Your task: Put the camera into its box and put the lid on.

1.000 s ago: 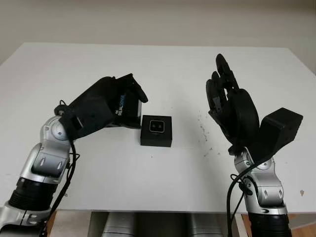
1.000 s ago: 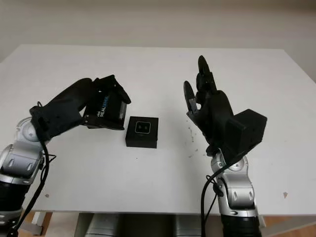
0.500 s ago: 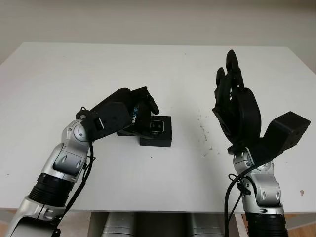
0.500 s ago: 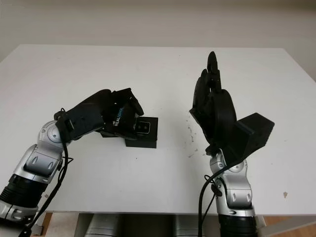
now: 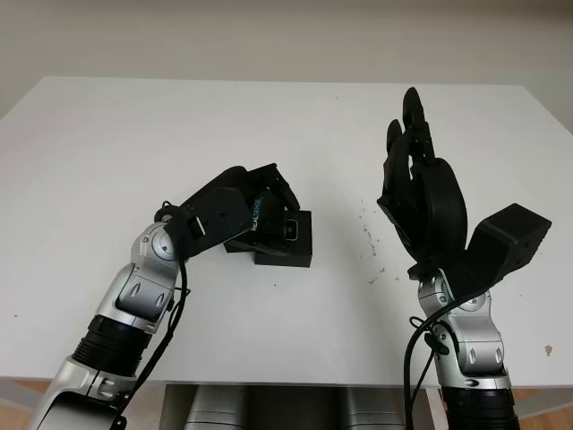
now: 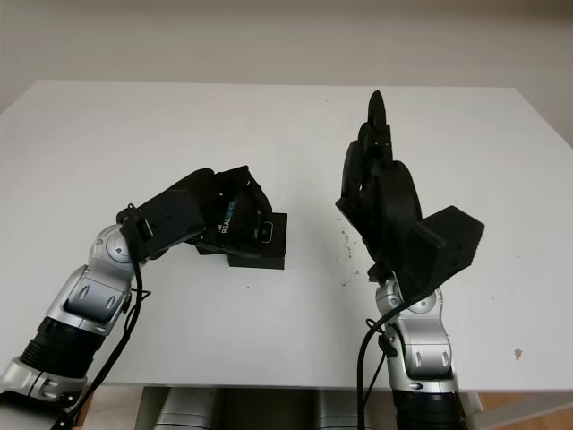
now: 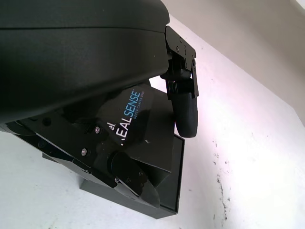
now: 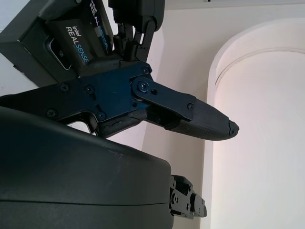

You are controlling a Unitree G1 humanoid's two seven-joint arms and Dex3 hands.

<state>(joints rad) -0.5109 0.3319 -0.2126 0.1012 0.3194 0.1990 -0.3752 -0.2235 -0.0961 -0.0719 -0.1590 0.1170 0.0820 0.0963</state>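
Camera [image 5: 292, 230] in box [image 5: 288, 252], frame centre. Our left hand [image 5: 255, 202] grips RealSense lid [image 7: 138, 124], not yet seated. Right hand [image 5: 421, 193] raised at right, holding nothing.

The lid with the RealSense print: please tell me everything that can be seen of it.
The lid is a deep, box-shaped black piece, cardboard by its look, printed RealSense in white and blue. The left hand grasps it and holds it tilted, partly over the open black box on the white table, not yet seated.
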